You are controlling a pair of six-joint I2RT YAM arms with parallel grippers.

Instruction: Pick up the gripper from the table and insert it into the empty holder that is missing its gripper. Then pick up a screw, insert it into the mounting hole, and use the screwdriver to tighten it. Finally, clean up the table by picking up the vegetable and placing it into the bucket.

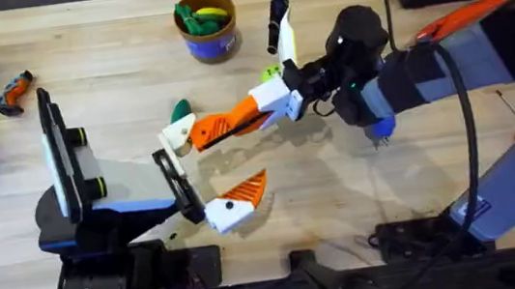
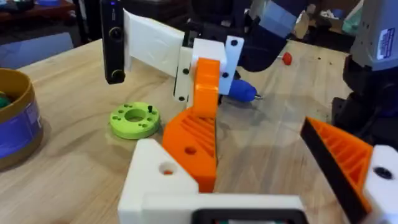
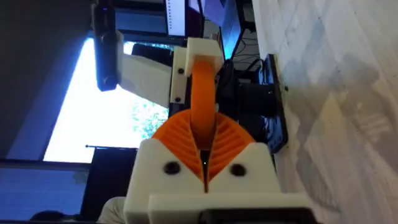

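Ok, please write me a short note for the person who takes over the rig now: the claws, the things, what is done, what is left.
Right claw: shut on the orange tip, pressing it against the holder; full seating cannot be told.
Left claw: open, holds nothing.
Screwdriver: on the table under the right arm.
Vegetable: on the table, not yet in the bucket.
Left: finish the insertion, the screw, tightening, cleanup.
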